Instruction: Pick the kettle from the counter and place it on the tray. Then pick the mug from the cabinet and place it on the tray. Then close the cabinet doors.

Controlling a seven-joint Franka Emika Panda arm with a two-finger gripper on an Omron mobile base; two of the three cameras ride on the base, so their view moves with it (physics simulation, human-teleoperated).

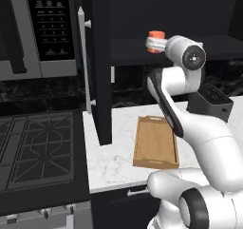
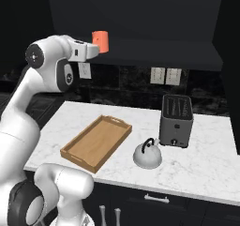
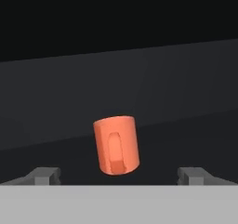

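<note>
Fingertips [image 3: 45,175] of the tool [image 3: 122,175] are seen spread wide at the lower edge of the hand view, released and grasping nothing. The mug [image 3: 116,145] stands between them but further in, on the cabinet [image 2: 154,56] shelf, with its handle turned toward the camera. It is judged that the mug is being approached, although the kettle [image 2: 147,154] is seen on the counter [image 2: 206,159] at centre right of the right base view, just beside the toaster [image 2: 176,120] and not on the tray [image 2: 96,142].

For a sound grip, the tool should be advanced level until the mug body sits between the pads, with the handle left in the gap.

Room is judged tight near the shelf lip and the open cabinet door [image 1: 97,62] at upper centre of the left base view; the tray lies bare below.
</note>
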